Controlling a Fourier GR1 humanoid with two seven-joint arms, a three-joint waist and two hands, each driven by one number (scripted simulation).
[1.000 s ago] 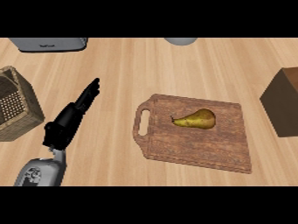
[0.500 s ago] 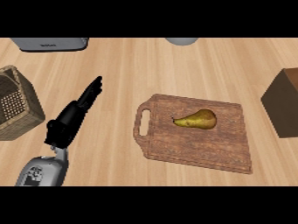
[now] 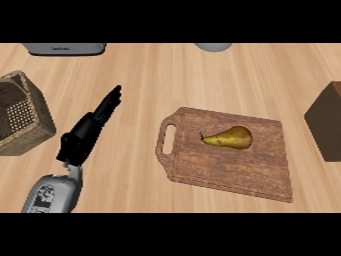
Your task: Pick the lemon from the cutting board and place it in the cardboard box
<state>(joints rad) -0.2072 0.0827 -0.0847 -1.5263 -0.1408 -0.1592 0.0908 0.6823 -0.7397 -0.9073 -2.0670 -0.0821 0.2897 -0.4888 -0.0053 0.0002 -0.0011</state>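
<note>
The left hand (image 3: 92,131), fingers straight and empty, lies beside the cutting board (image 3: 225,170); its pear (image 3: 230,137), ungrasped, awaits transfer to the cardboard box (image 3: 340,125).

Countertop (image 3: 202,75) of pale wood, grain running front to back, evenly lit. Woven wicker basket (image 3: 10,117) at the left edge. Along the far edge, a grey appliance (image 3: 64,48) and a pale rounded object (image 3: 213,46), both cut off.

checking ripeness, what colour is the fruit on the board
The fruit is yellow with brown shading; head view.
</note>
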